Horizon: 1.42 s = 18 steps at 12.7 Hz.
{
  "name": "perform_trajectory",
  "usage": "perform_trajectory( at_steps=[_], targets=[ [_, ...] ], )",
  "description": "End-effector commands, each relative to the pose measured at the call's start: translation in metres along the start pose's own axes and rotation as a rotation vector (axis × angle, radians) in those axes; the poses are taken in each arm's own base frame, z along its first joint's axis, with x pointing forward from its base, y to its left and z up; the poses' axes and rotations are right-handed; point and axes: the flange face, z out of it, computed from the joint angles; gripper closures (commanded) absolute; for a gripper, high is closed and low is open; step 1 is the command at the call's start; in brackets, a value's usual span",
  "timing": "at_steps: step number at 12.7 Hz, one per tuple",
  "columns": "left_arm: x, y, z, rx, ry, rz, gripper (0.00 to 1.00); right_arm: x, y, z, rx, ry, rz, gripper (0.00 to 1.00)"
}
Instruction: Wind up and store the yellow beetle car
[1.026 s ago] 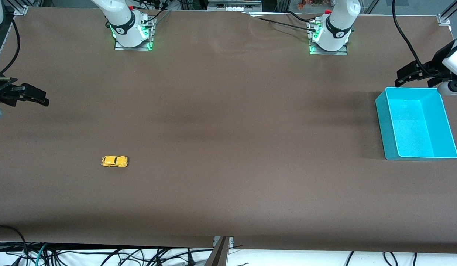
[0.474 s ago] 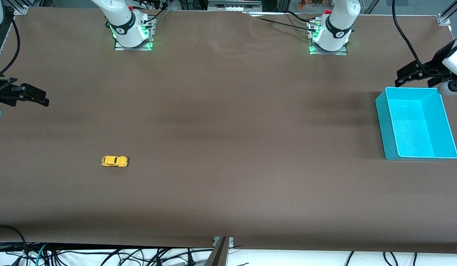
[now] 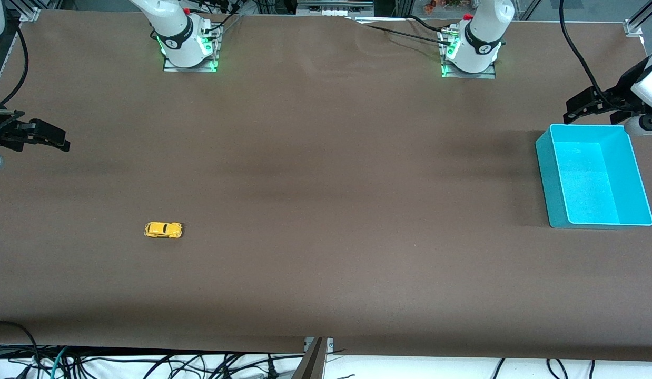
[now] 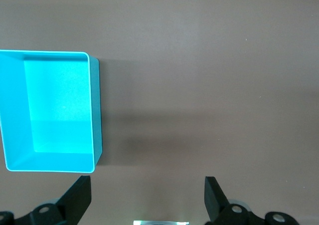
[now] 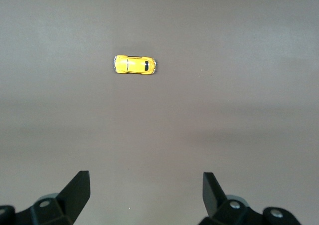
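The yellow beetle car point(image 3: 163, 230) stands on its wheels on the brown table, toward the right arm's end, with nothing near it. The right wrist view also shows the car point(image 5: 135, 65), well clear of the fingers. My right gripper point(image 3: 39, 134) hangs open and empty over the table's edge at that end; its two fingers stand wide apart around bare tabletop point(image 5: 146, 175). My left gripper point(image 3: 571, 108) is open and empty too, in the air well above the level of the cyan bin's rim. Bare table lies between its fingers point(image 4: 147, 180).
A cyan bin point(image 3: 543, 158) sits at the left arm's end of the table with nothing inside; it shows in the left wrist view as well point(image 4: 97, 110). Both arm bases point(image 3: 189, 50) stand along the table's edge farthest from the front camera. Cables hang below the near edge.
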Motion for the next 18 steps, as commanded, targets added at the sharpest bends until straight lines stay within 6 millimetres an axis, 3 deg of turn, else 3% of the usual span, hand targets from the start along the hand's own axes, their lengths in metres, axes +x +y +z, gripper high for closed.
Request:
perform_trajectory(
  at_steps=[1,5,9,10,12,15,18],
  targets=[
    [0.001,0.001,-0.005,-0.004,0.01,-0.007,0.0,-0.001,0.002,-0.003,0.014,0.009,0.017,0.0],
    [0.001,0.001,-0.005,-0.004,0.01,-0.007,0.0,-0.001,0.002,-0.003,0.014,0.009,0.009,0.0],
    [0.001,0.001,-0.005,-0.004,0.01,-0.007,0.0,0.011,-0.001,0.019,0.024,-0.02,0.006,0.0],
    [0.001,0.001,-0.005,-0.004,0.01,-0.007,0.0,0.018,-0.001,0.035,0.022,-0.05,0.007,0.0],
    [0.001,0.001,-0.005,-0.004,0.01,-0.007,0.0,0.021,-0.003,0.047,0.027,-0.078,0.002,0.0],
    [0.001,0.001,-0.005,-0.004,0.01,-0.007,0.0,0.035,-0.012,0.088,0.032,-0.15,-0.021,0.0],
    [0.002,-0.001,-0.008,-0.004,0.018,-0.01,0.0,0.052,-0.03,0.129,0.029,-0.193,-0.172,0.0]
  ],
)
